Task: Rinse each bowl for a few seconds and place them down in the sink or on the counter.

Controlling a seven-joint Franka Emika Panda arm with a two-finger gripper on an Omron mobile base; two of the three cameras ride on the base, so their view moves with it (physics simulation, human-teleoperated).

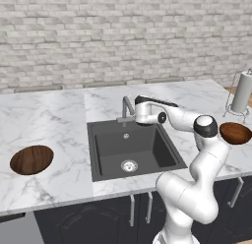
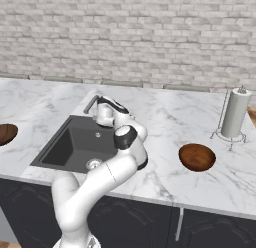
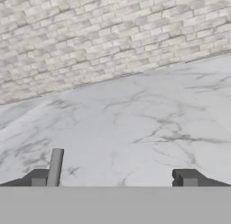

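One dark wooden bowl [image 1: 31, 159] [image 2: 4, 133] lies on the counter [image 1: 49, 115] left of the sink [image 1: 110, 144] [image 2: 67, 142]. The other bowl [image 1: 235, 133] [image 2: 197, 157] rests on the counter [image 2: 165, 117] to the sink's right. My gripper [image 1: 136, 112] [image 2: 101, 113] hovers over the sink's back edge, right beside the steel faucet [image 1: 127, 106] [image 2: 91, 104]. In the hand view the gripper [image 3: 113, 179] is open and holds nothing, facing bare marble counter [image 3: 135, 128] and brick wall, with a grey piece of the faucet [image 3: 55, 166] by the left fingertip.
A paper towel roll on a wire stand [image 1: 242, 93] [image 2: 235, 113] stands at the counter's far right, behind the right bowl. The round steel drain [image 1: 129, 165] [image 2: 93, 164] sits in the basin floor. A brick wall runs along the back of the counter.
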